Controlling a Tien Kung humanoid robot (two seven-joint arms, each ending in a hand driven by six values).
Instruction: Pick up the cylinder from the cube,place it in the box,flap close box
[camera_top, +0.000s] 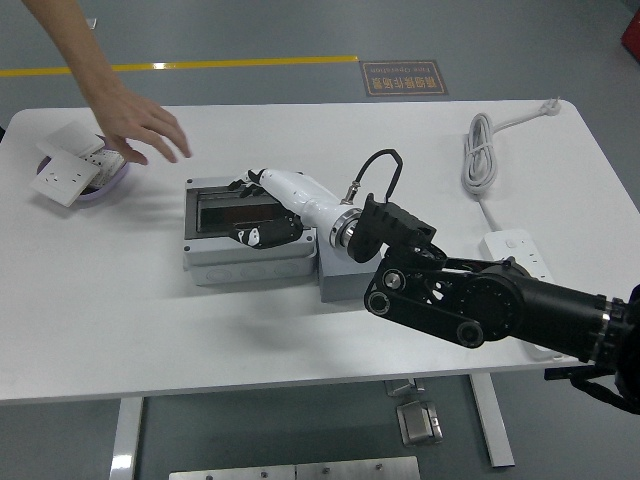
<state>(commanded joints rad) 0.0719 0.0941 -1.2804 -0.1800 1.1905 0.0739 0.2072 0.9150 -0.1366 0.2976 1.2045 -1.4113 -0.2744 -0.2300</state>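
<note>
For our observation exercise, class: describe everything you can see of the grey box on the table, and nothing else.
The grey box is a rectangular, plastic-looking case resting flat on the white table, left of centre. Its dark, seemingly see-through flap lies down over the top, a reddish shape showing dimly beneath. The robot's white right hand rests on the flap, its fingers over the lid's right part. A darker grey cube stands against the box's right side. Small screw holes mark its left corners.
</note>
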